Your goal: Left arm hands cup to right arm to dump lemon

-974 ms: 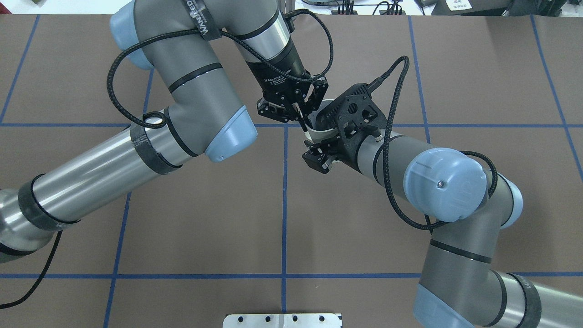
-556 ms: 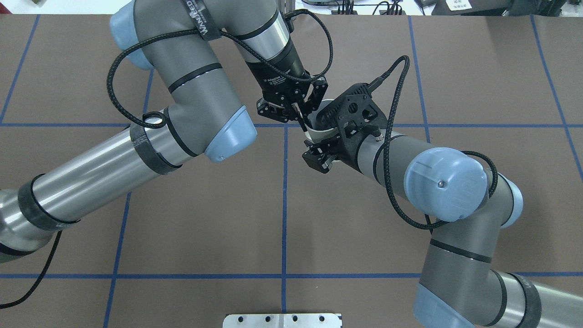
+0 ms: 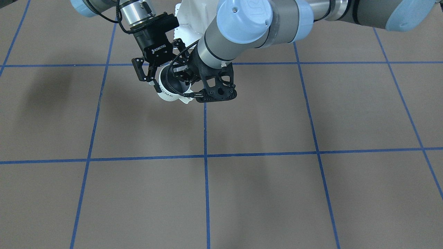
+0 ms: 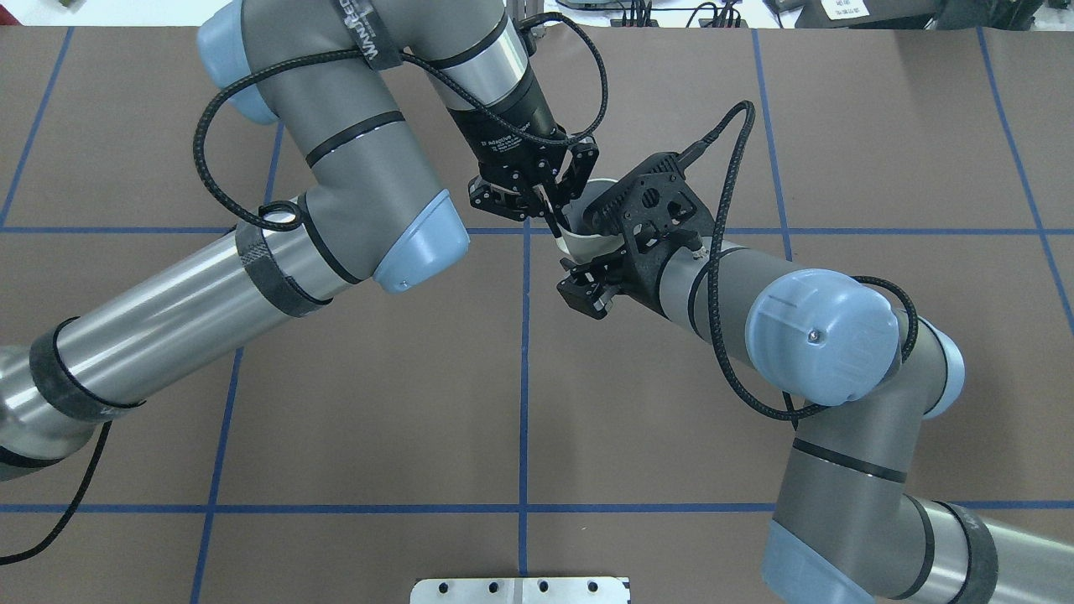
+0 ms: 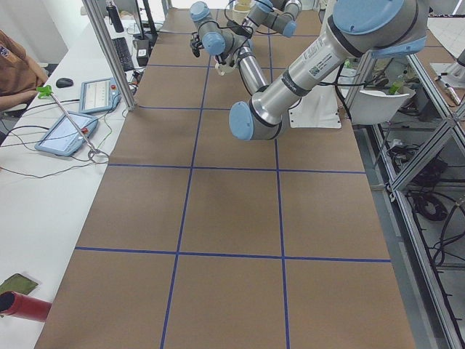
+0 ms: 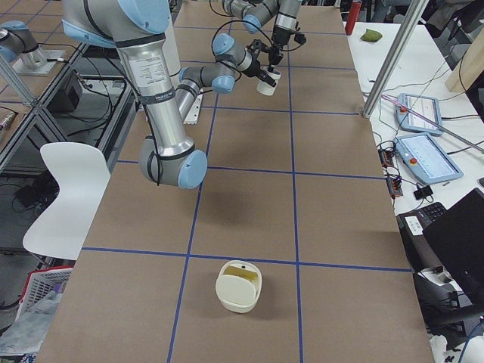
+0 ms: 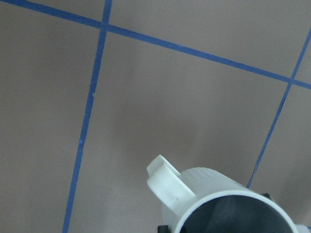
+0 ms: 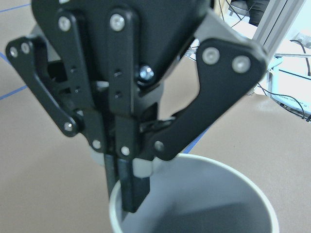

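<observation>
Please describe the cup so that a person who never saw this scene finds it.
Start from the brown table with blue grid lines; above its middle black robot parts crowd together. There the cup is held in the air, its rim pinched by the fingers of the left gripper. It is the only white thing among them, with black letters on its side.
</observation>
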